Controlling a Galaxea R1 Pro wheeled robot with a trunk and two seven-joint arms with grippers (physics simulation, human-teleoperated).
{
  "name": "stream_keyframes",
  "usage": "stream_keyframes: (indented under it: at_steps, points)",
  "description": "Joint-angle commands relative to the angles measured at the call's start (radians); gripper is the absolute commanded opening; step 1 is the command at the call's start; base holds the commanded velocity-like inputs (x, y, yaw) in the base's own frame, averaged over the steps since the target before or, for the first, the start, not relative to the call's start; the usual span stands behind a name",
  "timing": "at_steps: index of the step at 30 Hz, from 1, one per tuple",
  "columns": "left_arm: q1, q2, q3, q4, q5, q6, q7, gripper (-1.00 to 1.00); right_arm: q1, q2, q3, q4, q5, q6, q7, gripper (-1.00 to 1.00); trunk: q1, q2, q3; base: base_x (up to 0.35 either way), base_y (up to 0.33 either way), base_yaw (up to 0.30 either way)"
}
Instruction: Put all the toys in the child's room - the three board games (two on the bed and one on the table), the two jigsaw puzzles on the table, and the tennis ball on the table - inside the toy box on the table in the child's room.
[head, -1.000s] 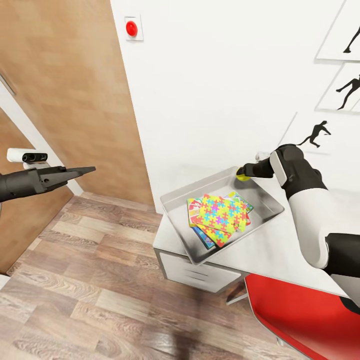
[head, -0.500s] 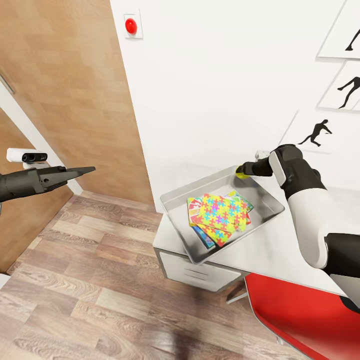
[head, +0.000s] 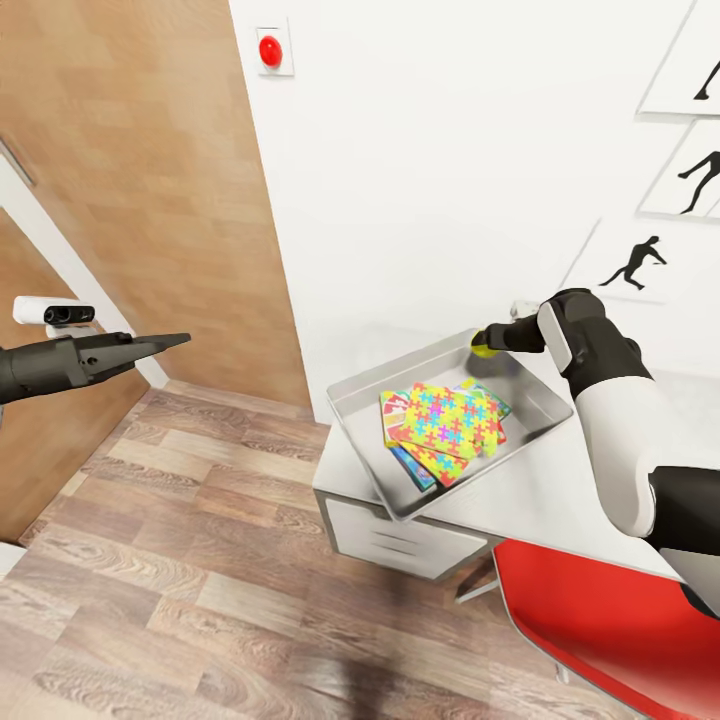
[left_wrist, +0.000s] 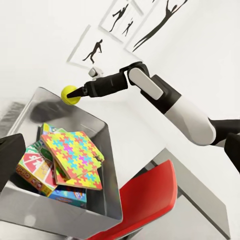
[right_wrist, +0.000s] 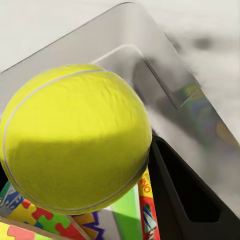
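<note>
Nearly everything already lies inside the toy box (head: 365, 455): a jigsaw puzzle (head: 448, 419) tops a fanned stack of flat boxes in the bin, with a second jigsaw-pattern edge and the red "SKIP-BO" board game (left_wrist: 34, 167) showing beneath it in the left wrist view. How many boxes the stack holds in all I cannot tell. What looks left is the tennis ball (head: 484, 346). The right gripper (head: 487, 342) grasps it, a dark finger (right_wrist: 187, 192) pressed against it, and holds it over the bin's rim at about one o'clock from the stack. By my reading, letting it go into the bin would finish the job. The left gripper (head: 168, 342) hangs well apart at nine o'clock, over the wood floor (head: 180, 560), jaws open and empty.
</note>
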Motion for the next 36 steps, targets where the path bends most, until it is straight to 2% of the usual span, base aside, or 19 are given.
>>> stream_keyframes:
  at_steps: [1,15,16,36]
  points:
    - [-0.001,0.001,0.0,0.0,0.0,0.011,-0.004,1.0,-0.001,0.0,-0.002,0.0,-0.008,0.004,-0.004,-1.0,0.001,-0.002,-0.002,-0.012,0.013,0.0]
    - [-0.001,0.001,0.0,0.0,0.0,0.011,-0.004,1.0,-0.001,-0.001,-0.002,0.0,-0.008,0.006,-0.004,-1.0,0.001,-0.002,-0.002,-0.002,0.002,0.0]
    - [-0.001,0.001,0.0,0.0,0.0,0.011,-0.004,1.0,-0.001,-0.001,-0.001,0.0,-0.008,0.006,-0.004,1.0,0.001,-0.002,-0.002,0.0,0.0,0.0]
    - [-0.001,0.002,0.001,0.0,0.0,0.011,-0.003,1.0,-0.001,-0.007,-0.002,-0.001,-0.009,0.006,0.001,1.0,0.001,-0.002,-0.002,0.0,0.0,0.0]
